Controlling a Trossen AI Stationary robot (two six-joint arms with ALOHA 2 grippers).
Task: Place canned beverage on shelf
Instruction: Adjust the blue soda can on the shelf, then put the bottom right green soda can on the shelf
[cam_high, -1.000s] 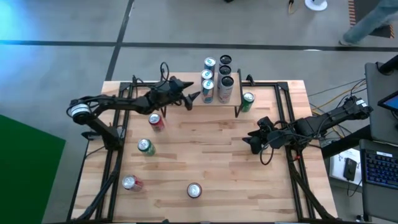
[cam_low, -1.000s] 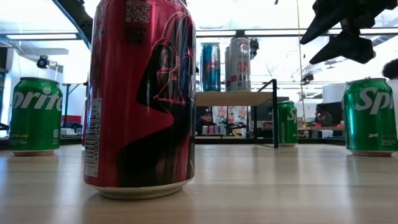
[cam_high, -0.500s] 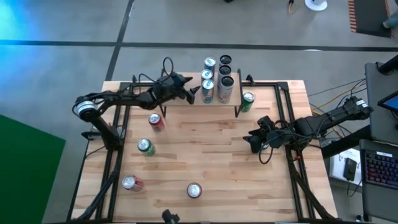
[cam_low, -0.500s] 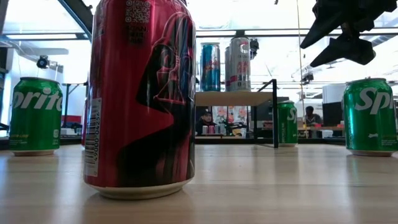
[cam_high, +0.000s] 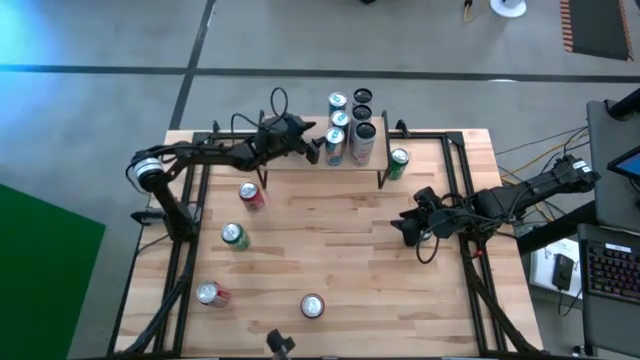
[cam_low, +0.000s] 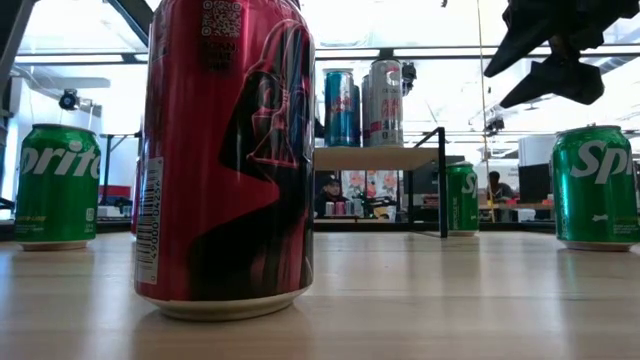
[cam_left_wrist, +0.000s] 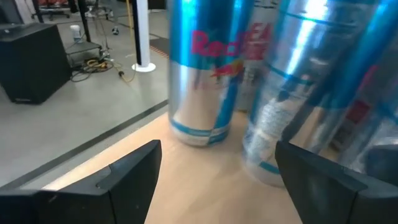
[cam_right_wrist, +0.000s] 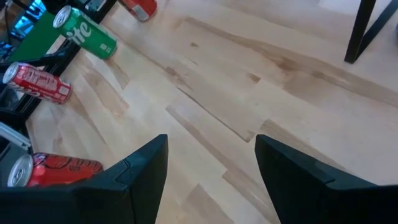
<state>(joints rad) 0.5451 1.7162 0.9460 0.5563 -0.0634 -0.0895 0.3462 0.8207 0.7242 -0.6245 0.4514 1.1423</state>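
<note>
The shelf (cam_high: 352, 150) stands at the middle of the table's (cam_high: 340, 260) far edge, carrying a cluster of tall cans (cam_high: 348, 125); the low view shows a blue one (cam_low: 340, 107) and a silver one (cam_low: 386, 102) upright on its top. A green can (cam_high: 398, 163) stands on the table just beside the shelf's right legs. Loose cans sit near the table's left edge: a red one (cam_high: 251, 196), a green one (cam_high: 235, 236) and another red one (cam_high: 209, 294), and a fourth (cam_high: 312, 306) stands by the near edge.

The left gripper (cam_high: 312, 146) hangs at the shelf's left end, fingers spread and holding nothing; its wrist view shows a blue-and-silver can (cam_left_wrist: 202, 68) straight ahead, close beyond the fingertips, with other cans crowded beside it. The right gripper (cam_high: 404, 226) hovers near the table's right edge, fingers spread, well apart from the shelf.
</note>
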